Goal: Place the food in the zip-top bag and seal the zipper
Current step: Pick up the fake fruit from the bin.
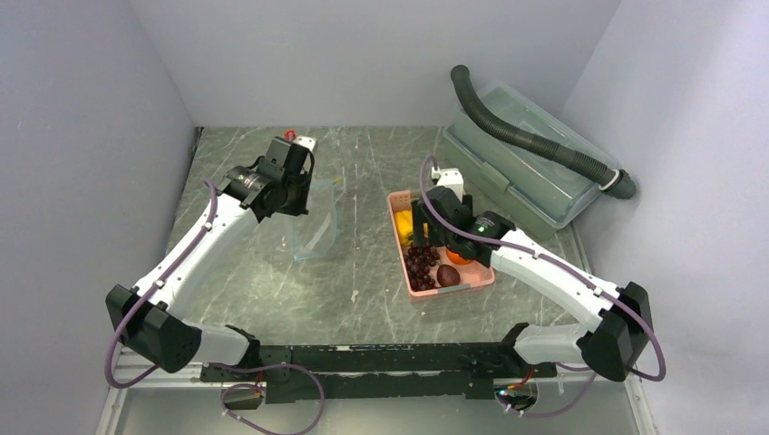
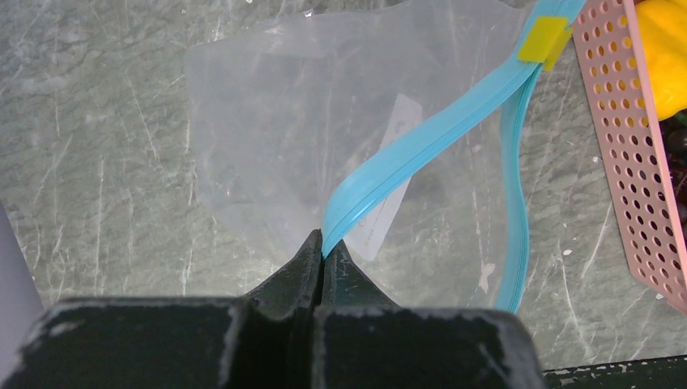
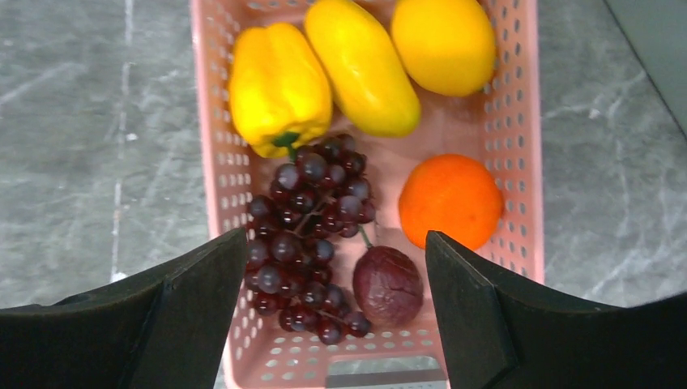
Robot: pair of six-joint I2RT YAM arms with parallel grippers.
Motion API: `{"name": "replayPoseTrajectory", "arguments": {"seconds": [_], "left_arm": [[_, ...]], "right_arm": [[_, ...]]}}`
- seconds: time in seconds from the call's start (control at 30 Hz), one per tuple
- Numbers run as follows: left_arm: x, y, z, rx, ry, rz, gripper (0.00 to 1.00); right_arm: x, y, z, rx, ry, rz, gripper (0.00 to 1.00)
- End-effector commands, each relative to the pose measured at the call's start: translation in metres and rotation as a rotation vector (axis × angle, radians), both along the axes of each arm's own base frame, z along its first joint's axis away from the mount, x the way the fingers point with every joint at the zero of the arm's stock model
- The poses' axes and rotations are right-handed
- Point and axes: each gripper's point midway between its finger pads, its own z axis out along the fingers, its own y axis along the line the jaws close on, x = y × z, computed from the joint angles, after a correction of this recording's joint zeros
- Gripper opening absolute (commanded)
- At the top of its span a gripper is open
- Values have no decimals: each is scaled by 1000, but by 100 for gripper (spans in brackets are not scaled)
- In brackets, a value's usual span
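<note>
Zip-top bag (image 2: 267, 121) in L tool (image 2: 322, 239) | food (image 3: 279, 85) in basket (image 3: 215, 162) | box (image 1: 535, 181) behind

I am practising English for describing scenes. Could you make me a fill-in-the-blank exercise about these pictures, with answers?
The left fingers are ____ on the blue strip of the clear floppy plastic bag.
The right fingers stand ____ above the pink slotted plastic basket.
The number of yellow toy foods in the basket is ____.
Answers: shut; open; three.
</note>
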Motion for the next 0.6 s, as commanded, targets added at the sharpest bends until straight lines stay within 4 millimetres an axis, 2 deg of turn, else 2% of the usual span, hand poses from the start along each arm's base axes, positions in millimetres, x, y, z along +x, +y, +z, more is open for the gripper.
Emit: {"name": "replayPoseTrajectory", "arguments": {"seconds": [0.0,0.1,0.37,0.57], "left_arm": [[-1,-4,10,-22,-39,-39,0],[-1,-4,12,-22,-45,-40,0],[-2,-5,11,-25,-43,-46,0],[-2,-6,11,-30,-43,-49,0]], "right_arm": [[-2,-29,-15,-82,45,-101,85],[-2,-41,-26,-123,76,-150,88],[3,-56,-65,-171,171,-227,90],[10,-69,-82,-234,192,-292,91]]}}
